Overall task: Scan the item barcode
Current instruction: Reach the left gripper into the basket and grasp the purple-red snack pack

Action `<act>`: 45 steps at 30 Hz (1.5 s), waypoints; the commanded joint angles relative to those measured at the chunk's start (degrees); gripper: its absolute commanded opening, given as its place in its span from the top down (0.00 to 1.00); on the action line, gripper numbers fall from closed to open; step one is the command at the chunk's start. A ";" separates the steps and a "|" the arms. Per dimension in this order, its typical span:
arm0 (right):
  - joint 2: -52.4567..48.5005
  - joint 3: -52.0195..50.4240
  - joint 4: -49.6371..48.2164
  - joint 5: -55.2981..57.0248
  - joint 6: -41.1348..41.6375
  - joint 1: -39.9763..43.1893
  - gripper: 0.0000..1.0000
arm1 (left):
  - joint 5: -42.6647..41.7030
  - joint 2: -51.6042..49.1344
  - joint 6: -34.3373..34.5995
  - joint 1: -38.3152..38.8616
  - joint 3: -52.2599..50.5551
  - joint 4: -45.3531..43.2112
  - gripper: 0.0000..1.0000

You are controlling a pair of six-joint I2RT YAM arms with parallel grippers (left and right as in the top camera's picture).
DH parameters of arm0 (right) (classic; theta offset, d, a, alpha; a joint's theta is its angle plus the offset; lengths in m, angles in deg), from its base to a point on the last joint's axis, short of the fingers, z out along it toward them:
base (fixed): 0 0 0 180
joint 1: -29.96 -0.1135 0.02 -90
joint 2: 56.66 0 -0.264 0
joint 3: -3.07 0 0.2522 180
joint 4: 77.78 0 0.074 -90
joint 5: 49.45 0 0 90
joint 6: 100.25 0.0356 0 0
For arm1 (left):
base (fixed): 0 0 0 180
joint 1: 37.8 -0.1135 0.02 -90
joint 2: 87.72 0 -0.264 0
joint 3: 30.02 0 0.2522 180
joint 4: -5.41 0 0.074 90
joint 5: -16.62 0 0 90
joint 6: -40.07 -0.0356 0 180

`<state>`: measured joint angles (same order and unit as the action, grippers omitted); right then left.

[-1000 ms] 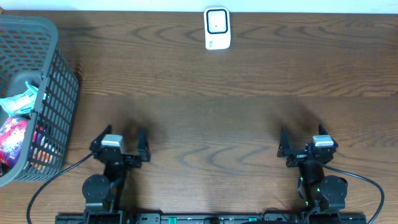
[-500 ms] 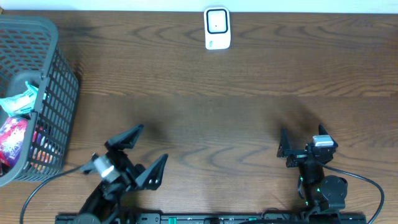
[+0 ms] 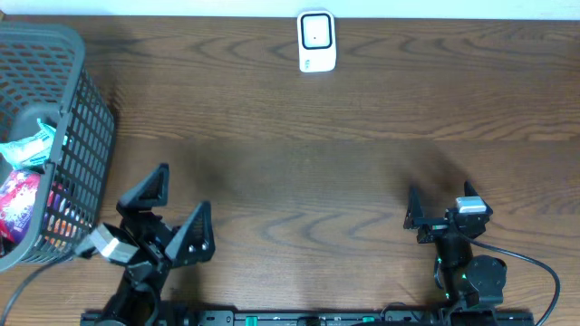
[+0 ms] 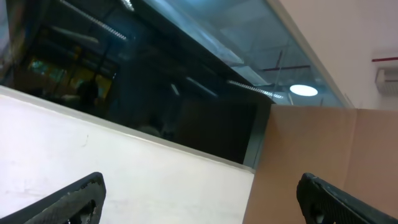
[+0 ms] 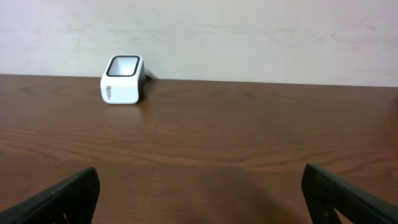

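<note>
Overhead, items [image 3: 20,192] in basket [image 3: 87,136] lie left of left gripper [image 3: 182,193].

The overhead camera looks straight down on the table [image 3: 362,163], with the white scanner [image 3: 316,41] at 12 o'clock and the basket [image 3: 86,136] at 9. The right wrist camera sits low over the wood, level, facing 12 o'clock, and shares that scanner with the overhead. The left wrist camera tilts upward at a wall [image 4: 124,180] and a dark window [image 4: 155,93].

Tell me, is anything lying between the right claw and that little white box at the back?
Nothing: only bare brown table between the right gripper and the white box, clearest in the right wrist view.
</note>
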<state>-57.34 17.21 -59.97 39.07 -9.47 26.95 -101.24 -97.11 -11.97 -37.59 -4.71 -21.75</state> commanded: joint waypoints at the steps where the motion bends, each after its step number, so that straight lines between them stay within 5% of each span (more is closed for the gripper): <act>1: 0.31 -0.07 0.26 0.31 -0.63 0.35 0.01 | 0.44 -5.51 -0.42 0.09 5.99 -0.33 0.02; 6: 0.31 -0.07 0.26 0.31 -0.61 0.35 0.01 | -0.17 -15.17 -5.84 0.07 17.40 5.75 0.02; 13: 0.31 -0.07 0.26 0.31 -0.63 0.35 0.01 | 0.57 -32.24 -25.00 -0.17 43.71 40.57 0.02; 19: 0.31 -0.07 0.26 0.31 -0.63 0.35 0.01 | 22.64 -43.69 -29.62 -7.72 61.83 62.82 0.02; 24: 0.31 -0.07 0.26 0.31 -0.63 0.35 0.01 | 26.82 -50.49 -25.35 -21.29 68.35 66.93 0.02; 29: 0.31 -0.07 0.26 0.31 -0.63 0.35 0.01 | 16.57 -56.35 -18.51 -34.58 70.23 69.68 0.02; 40: 0.31 -0.07 0.24 0.31 -0.61 0.35 0.01 | 17.38 -60.94 -21.66 -42.69 70.23 69.94 0.02; 45: 0.31 -0.07 0.26 0.31 -0.63 0.35 0.01 | 15.85 -68.46 -11.85 -48.33 78.09 75.80 0.02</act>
<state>-57.34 17.21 -59.95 39.07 -9.49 27.06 -84.00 -160.78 -30.03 -82.94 68.03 51.01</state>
